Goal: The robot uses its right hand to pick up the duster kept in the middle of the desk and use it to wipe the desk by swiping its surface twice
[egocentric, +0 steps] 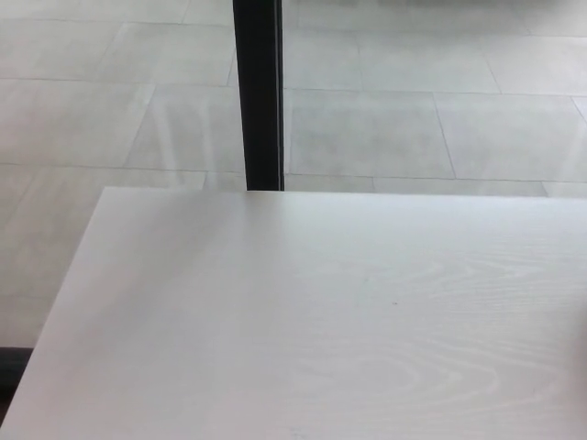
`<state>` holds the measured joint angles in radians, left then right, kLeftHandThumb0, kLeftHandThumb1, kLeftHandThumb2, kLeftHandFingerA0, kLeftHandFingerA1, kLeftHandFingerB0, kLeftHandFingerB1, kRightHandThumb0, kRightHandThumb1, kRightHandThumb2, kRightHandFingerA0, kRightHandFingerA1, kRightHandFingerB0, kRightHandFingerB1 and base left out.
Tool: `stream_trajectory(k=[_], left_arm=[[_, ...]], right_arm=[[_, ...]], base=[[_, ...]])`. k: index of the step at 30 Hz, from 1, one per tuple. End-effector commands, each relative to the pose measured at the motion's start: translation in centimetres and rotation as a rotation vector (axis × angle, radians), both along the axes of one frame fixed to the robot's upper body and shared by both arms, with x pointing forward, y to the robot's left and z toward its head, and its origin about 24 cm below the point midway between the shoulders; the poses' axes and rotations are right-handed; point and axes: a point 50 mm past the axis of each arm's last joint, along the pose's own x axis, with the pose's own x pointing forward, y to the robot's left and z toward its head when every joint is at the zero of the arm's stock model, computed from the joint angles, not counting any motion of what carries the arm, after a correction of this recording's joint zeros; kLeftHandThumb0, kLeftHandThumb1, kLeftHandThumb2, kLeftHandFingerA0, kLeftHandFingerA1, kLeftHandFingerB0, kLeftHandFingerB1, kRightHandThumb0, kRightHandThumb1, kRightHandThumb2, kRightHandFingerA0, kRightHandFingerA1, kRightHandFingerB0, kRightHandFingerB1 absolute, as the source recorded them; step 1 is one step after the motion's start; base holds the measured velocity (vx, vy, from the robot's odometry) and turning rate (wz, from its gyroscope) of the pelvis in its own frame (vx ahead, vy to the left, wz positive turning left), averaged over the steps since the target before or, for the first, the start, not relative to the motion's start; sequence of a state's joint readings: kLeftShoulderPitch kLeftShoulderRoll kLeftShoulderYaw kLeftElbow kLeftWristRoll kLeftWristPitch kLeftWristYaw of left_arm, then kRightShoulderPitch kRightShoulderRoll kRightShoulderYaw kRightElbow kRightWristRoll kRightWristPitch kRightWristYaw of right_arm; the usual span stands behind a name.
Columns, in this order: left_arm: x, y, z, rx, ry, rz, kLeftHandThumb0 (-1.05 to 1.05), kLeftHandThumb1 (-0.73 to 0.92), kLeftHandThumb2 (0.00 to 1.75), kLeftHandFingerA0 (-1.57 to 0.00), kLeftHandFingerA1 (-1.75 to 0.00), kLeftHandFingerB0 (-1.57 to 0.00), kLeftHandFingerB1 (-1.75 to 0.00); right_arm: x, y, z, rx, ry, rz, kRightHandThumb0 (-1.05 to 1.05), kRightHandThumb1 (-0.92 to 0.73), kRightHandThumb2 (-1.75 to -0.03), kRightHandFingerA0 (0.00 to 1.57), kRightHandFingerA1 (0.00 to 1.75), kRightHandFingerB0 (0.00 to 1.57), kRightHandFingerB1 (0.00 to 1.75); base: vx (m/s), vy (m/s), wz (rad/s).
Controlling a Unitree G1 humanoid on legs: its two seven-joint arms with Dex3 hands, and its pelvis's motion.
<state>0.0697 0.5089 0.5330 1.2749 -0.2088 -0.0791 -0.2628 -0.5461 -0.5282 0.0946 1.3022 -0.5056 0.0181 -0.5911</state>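
The pale wood-grain desk (303,321) fills the lower part of the head view. No duster shows on it at this moment. Neither of my hands is in the picture, and no forearm shows either.
A black vertical post (258,92) stands behind the desk's far edge. Beyond it lies a light tiled floor (413,101). The desk's left edge runs diagonally down to the bottom left corner.
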Motion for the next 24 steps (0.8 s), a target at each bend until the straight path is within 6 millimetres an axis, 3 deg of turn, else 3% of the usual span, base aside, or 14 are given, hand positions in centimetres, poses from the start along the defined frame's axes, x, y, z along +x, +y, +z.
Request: stream_trajectory(k=[1,4,9,10,11,12,13,14,15,16,17,19,20,24], left_arm=[[-0.6,0.0,0.0,-0.045,-0.041,0.047,-0.48,0.71,0.61,-0.6,-0.64,-0.49,-0.47],[-0.4,0.1,0.0,-0.048,-0.039,0.034,-0.51,0.7,0.61,-0.58,-0.62,-0.49,-0.46],[-0.3,0.1,0.0,-0.062,-0.048,0.056,-0.49,0.65,0.59,-0.61,-0.61,-0.49,-0.46],[-0.3,0.1,0.0,-0.061,-0.051,0.058,-0.49,0.65,0.59,-0.59,-0.61,-0.49,-0.46],[-0.3,0.1,0.0,-0.061,-0.052,0.06,-0.49,0.65,0.59,-0.59,-0.61,-0.49,-0.46],[-0.3,0.1,0.1,-0.056,-0.048,0.049,-0.52,0.67,0.6,-0.61,-0.61,-0.46,-0.45],[-0.3,0.1,0.1,-0.049,-0.042,0.034,-0.52,0.67,0.6,-0.61,-0.61,-0.46,-0.45],[-0.3,0.1,0.1,-0.049,-0.042,0.034,-0.52,0.67,0.6,-0.61,-0.61,-0.46,-0.45],[-0.2,0.2,0.2,-0.054,-0.048,0.035,-0.51,0.67,0.61,-0.6,-0.6,-0.47,-0.46],[-0.1,0.2,0.2,-0.047,-0.042,0.033,-0.51,0.68,0.61,-0.61,-0.61,-0.49,-0.46],[-0.1,0.2,0.2,-0.047,-0.043,0.034,-0.51,0.68,0.61,-0.62,-0.6,-0.5,-0.45],[0.1,0.3,0.3,-0.053,-0.056,0.042,-0.49,0.69,0.61,-0.6,-0.61,-0.49,-0.46],[0.2,0.3,0.3,-0.056,-0.064,0.045,-0.48,0.68,0.6,-0.6,-0.6,-0.48,-0.45],[0.7,0.2,0.4,-0.05,-0.062,0.023,-0.52,0.68,0.61,-0.58,-0.6,-0.46,-0.45]], right_arm=[[-0.4,-1.2,0.0,-0.038,0.282,-0.02,-0.37,-0.58,-0.58,0.7,1.23,0.77,0.53],[1.1,0.8,-0.4,-0.087,0.32,0.052,-0.37,-0.55,-0.56,0.8,1.35,0.78,0.49],[3.1,4.5,-1.2,-0.156,0.345,0.234,-0.42,-0.54,-0.59,0.81,1.49,0.82,0.54],[3.4,5.2,-1.3,-0.164,0.321,0.274,-0.36,-0.58,-0.57,0.84,1.52,0.81,0.78],[3.5,5.5,-1.4,-0.168,0.311,0.291,-0.36,-0.58,-0.57,0.84,1.52,0.81,0.78],[4.1,6.8,-1.5,-0.185,0.31,0.338,-0.37,-0.63,-0.59,0.82,1.7,0.77,1.03],[4.9,8.7,-1.8,-0.21,0.306,0.408,-0.37,-0.63,-0.59,0.82,1.7,0.77,1.03],[4.9,8.7,-1.8,-0.212,0.307,0.409,-0.37,-0.63,-0.59,0.82,1.7,0.77,1.03],[5.3,10.7,-2.1,-0.234,0.294,0.503,-0.35,-0.64,-0.61,0.81,1.7,0.72,0.99],[5.6,11.7,-2.2,-0.253,0.287,0.547,-0.37,-0.48,-0.91,1.12,1.33,0.75,0.97],[5.9,12.7,-2.3,-0.267,0.29,0.577,-0.34,-0.7,-0.6,0.79,1.74,0.67,1.21],[6.3,15.7,-2.8,-0.213,0.269,0.647,-0.37,-0.62,-0.59,0.81,1.72,0.74,1.07],[6.2,16.6,-3.1,-0.193,0.237,0.664,-0.36,-0.64,-0.6,0.85,1.73,0.79,1.1],[5.9,18.7,-3.9,-0.138,0.227,0.696,-0.36,-0.67,-0.63,0.86,1.7,0.84,0.91]], base=[[0.0,0.0,0.0],[0.0,0.0,0.0],[0.0,0.0,0.0],[0.0,0.0,0.0],[0.0,0.0,0.0],[0.0,0.0,0.0],[0.0,0.0,0.0],[0.0,0.0,0.0],[0.0,0.0,0.0],[0.0,0.0,0.0],[0.0,0.0,0.0],[0.0,0.0,0.0],[0.0,0.0,0.0],[0.0,0.0,0.0]])
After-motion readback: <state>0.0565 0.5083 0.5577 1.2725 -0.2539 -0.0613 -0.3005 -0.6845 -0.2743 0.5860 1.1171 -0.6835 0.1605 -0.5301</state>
